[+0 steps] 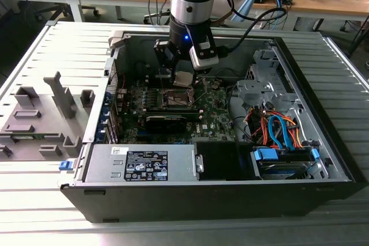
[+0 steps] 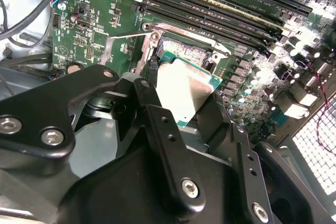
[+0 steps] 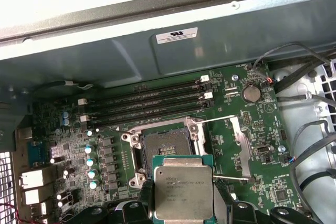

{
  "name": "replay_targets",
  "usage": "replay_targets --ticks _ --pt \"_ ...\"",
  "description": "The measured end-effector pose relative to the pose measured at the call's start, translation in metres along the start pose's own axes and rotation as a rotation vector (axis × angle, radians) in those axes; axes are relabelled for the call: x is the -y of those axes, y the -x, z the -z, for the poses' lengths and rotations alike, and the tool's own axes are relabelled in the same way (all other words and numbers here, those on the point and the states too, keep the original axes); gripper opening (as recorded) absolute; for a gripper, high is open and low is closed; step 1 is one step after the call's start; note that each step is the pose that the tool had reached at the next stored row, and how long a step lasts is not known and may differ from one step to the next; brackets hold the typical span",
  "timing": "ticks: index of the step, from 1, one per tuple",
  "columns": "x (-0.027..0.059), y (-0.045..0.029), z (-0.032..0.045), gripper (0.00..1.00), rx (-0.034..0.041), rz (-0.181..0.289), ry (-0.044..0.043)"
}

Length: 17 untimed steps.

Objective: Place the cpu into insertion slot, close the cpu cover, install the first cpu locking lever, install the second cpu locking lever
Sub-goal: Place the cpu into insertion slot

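While the gripper (image 3: pixel 182 205) clamps it by two opposite edges, we judge the cpu (image 3: pixel 182 190) light, stiff, smooth-faced, fragile underneath: edge hold only. Location: just above the open insertion slot (image 3: pixel 163 148), not touching.

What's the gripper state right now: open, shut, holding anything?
Gripper: shut on the cpu, holding it by its edges clear of the slot, which is empty.
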<state>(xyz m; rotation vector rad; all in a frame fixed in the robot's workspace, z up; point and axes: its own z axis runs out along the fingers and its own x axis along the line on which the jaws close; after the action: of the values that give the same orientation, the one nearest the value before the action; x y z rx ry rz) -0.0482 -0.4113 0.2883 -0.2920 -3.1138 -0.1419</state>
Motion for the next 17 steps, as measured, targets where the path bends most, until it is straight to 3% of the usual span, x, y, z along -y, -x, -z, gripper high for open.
replay_targets --ticks 17 --pt "0.0 0.0 0.0 0.54 0.0007 -0.007 0.0001"
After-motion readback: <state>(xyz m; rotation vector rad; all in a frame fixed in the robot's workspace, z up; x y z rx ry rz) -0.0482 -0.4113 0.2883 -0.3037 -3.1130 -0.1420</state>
